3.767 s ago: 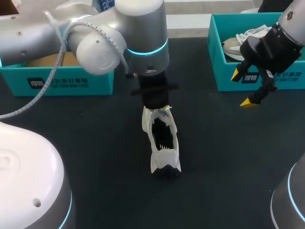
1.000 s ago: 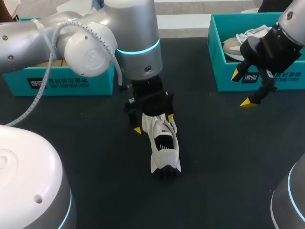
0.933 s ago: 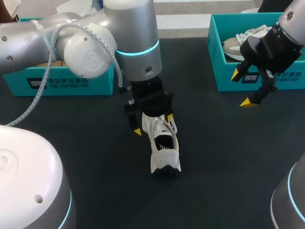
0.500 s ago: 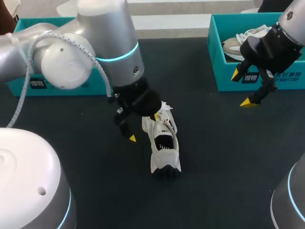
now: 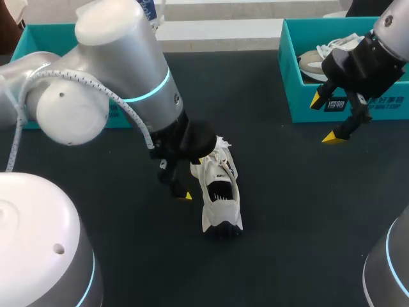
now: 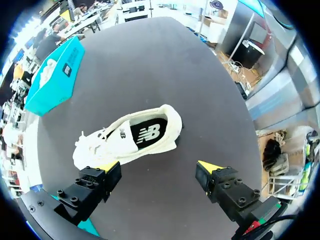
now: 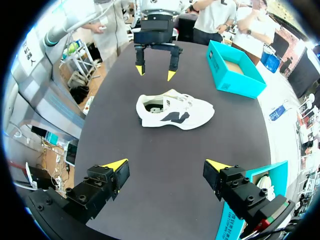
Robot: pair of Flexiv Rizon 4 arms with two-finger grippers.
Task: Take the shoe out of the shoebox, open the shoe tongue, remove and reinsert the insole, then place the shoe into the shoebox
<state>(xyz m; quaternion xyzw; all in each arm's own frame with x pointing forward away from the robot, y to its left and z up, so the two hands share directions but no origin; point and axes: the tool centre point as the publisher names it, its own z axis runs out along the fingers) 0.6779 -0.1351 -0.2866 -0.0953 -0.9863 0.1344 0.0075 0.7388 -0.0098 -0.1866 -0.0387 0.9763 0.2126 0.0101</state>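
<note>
Just ahead of the wide-parted left pincer (image 6: 159,168) lies the white shoe (image 6: 125,138).

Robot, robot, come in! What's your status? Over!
Left claw open, beside the white shoe, not gripping. Right claw open, in the air by the teal shoebox. Shoe upright on the table, insole in. Nothing in the way.

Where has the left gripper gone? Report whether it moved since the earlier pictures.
Yes. The left gripper shifted from the white sneaker's far end to its left side.
</note>
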